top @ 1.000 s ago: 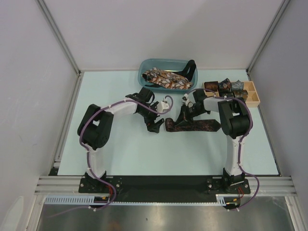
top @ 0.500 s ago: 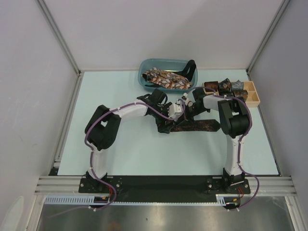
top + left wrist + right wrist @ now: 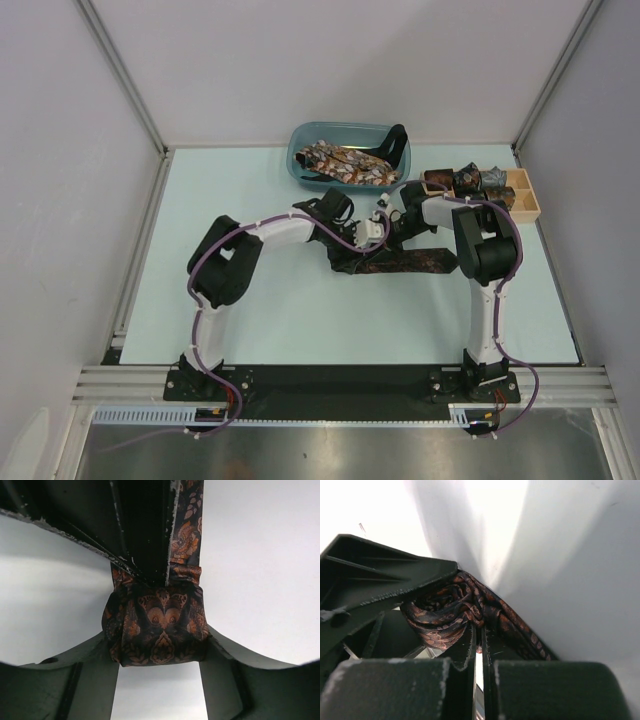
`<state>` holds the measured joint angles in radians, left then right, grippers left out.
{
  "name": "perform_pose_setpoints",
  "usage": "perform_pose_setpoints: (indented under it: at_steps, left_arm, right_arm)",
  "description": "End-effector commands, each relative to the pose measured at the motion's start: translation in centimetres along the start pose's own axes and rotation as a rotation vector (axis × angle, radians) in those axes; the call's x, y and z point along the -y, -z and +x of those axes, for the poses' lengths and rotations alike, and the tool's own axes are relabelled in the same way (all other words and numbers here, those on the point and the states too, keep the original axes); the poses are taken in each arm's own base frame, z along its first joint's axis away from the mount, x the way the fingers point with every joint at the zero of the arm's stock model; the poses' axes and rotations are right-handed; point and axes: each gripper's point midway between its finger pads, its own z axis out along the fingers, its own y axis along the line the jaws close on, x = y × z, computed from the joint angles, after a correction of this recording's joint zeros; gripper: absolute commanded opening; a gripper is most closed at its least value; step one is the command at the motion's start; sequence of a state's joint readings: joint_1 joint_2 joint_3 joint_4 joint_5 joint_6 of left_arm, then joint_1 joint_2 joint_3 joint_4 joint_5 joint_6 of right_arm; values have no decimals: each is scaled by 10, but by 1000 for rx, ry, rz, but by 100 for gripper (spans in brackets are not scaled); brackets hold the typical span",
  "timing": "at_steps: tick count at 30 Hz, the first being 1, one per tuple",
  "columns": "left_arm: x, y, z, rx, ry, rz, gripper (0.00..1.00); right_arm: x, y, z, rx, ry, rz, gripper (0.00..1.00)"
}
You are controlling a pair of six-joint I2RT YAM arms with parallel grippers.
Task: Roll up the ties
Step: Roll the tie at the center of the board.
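Note:
A dark brown tie (image 3: 420, 262) with an orange print lies across the middle of the table, its left end wound into a coil (image 3: 155, 630). My left gripper (image 3: 156, 646) has a finger against each side of that coil and is closing on it; in the top view the left gripper (image 3: 349, 258) is at the tie's left end. My right gripper (image 3: 479, 630) is shut, its fingertips just behind the coil (image 3: 440, 620) with fabric pinched between them. From above, the right gripper (image 3: 379, 240) points down just behind the coil. The tie's tail (image 3: 187, 525) runs away from the coil.
A blue bin (image 3: 298, 160) holding several loose patterned ties stands at the back centre, a black strap (image 3: 399, 150) over its right rim. A wooden divided box (image 3: 527, 197) at the back right holds rolled ties (image 3: 466, 181). Metal frame rails border the table.
My left arm has swung right from open table to the coil, and its jaws have closed in on the coil's sides. The right gripper has stayed in place, shut.

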<state>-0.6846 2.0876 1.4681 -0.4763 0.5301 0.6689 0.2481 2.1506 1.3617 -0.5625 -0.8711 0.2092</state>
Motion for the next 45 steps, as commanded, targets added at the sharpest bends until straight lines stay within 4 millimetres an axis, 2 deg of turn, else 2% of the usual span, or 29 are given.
perform_pose_setpoints:
  at_steps: [1, 9, 14, 22, 24, 25, 28, 31, 32, 33, 34, 36, 42, 45]
  left_arm:
    - [-2, 9, -30, 62, -43, -12, 61]
    - [2, 3, -48, 105, 7, 15, 62]
    - [10, -1, -58, 145, 64, 57, 51]
    - [15, -15, -56, 138, 91, 66, 51]
    - [8, -18, -56, 111, 79, 19, 47]
    - [11, -27, -53, 73, 55, -3, 44]
    - [6, -31, -28, -77, -15, -79, 35]
    - [17, -24, 18, -246, -24, -42, 30]
    - [20, -22, 27, -274, -30, -30, 29]
    - [26, -20, 40, -311, -41, -6, 29]
    - [30, -18, 47, -333, -41, 10, 28]
    - [39, -13, 59, -375, -33, 41, 27]
    - [42, -4, 69, -414, 2, 59, 25]
    - [39, -2, 70, -414, 13, 65, 25]
  right_arm:
    - [43, -9, -1, 11, -16, 144, 0]
    - [33, -22, 1, 13, -13, 136, 0]
    - [35, -25, 1, 18, -31, 142, 0]
    - [33, -27, 2, 20, -36, 138, 0]
    - [30, -29, 3, 15, -32, 129, 0]
    - [25, -30, 4, 6, -29, 111, 0]
    - [17, -24, 6, -12, -7, 82, 1]
    - [16, -12, 11, -41, -11, 74, 11]
    - [17, -5, 7, -32, 7, 66, 18]
    - [14, -1, 7, -37, 2, 47, 21]
    - [13, 3, 10, -53, -10, 42, 24]
    - [11, 14, 4, -45, 17, 24, 32]
    - [-3, 46, 6, -35, 16, -42, 37]
    - [-17, 52, 9, -27, 18, -88, 38]
